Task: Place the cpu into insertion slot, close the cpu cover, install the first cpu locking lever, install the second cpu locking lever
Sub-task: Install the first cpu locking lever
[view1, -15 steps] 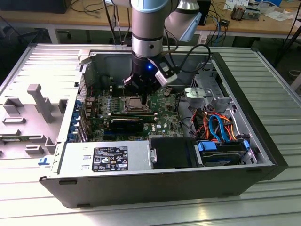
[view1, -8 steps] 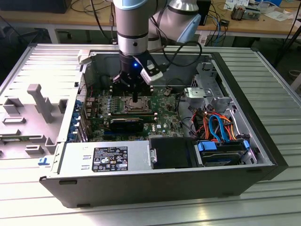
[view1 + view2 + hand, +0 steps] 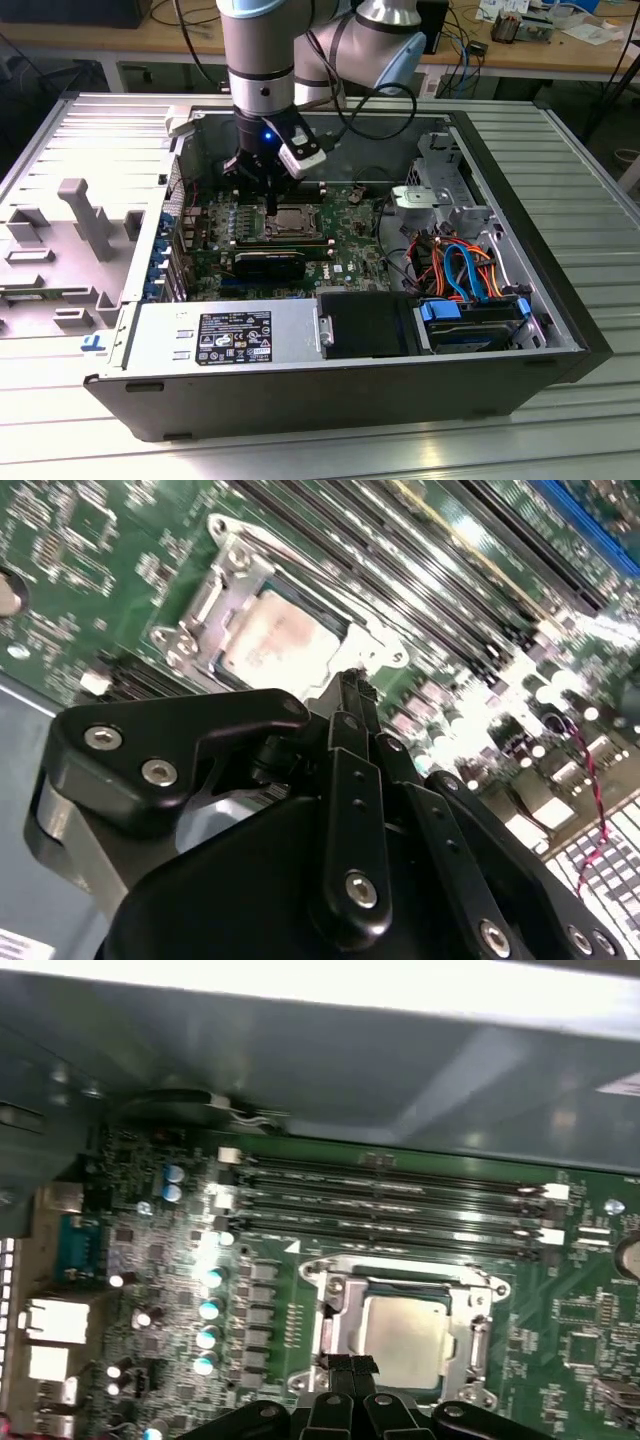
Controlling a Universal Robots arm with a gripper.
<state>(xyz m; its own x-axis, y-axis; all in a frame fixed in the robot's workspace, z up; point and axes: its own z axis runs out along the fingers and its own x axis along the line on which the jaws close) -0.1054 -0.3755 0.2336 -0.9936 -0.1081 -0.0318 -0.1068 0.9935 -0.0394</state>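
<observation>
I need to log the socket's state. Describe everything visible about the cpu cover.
The cpu cover is a thin, shiny silver metal frame, roughly square, with a large window through its middle. It lies flat, closed over the insertion slot on the green board, beside the long memory slots. The cpu shows through the window with its pale metal top. The gripper has its fingertips together at the frame's edge; whether they touch it is unclear.

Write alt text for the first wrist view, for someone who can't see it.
The cpu sits in the insertion slot with the cpu cover closed around it, and the gripper is shut at the cover's edge. Memory slots lie beyond.
</observation>
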